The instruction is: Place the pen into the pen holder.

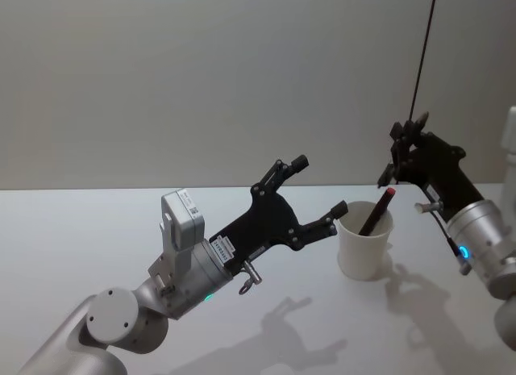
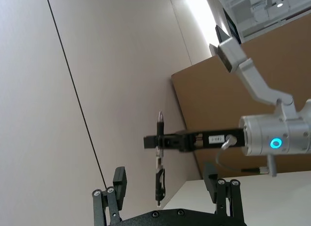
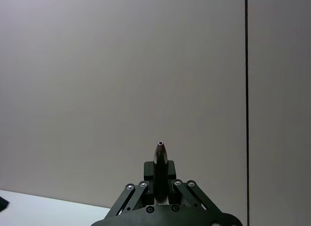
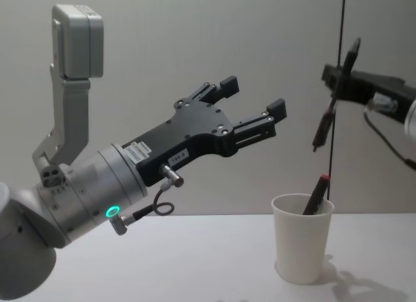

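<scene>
**One pen in the cup, a second held above it**

The right gripper (image 4: 338,78) is clenched on a dark pen (image 4: 323,123), which hangs nearly upright in the air, its lower tip pointing down. In the chest view this pen sits above the pen holder (image 4: 302,247), a white paper cup with a rolled rim, and is well apart from it, with open air between the pen's lower tip and the rim. The right wrist view shows the pen's other tip (image 3: 161,153) sticking up between the closed fingers. A red-capped pen (image 4: 316,193) already leans inside the cup, its cap poking above the rim.

The left gripper (image 4: 250,107) hovers released and holding nothing, to the left of the cup and higher than its rim; in the head view its nearer fingertip (image 1: 339,208) comes just beside the rim, though I cannot tell whether it touches.

As I judge it, the held pen is grasped and lifted and roughly lined up, so what is left is to lower it until the tip is inside the rim and then let go. The cup is light and unbraced, so a tip catching the rim could tip it.

The table (image 1: 97,230) is plain white and bare around the cup, with soft shadows of both arms. Behind it stands a pale wall with a thin dark vertical line (image 4: 339,29); the left wrist view also catches a brown panel (image 2: 233,104) beyond.
</scene>
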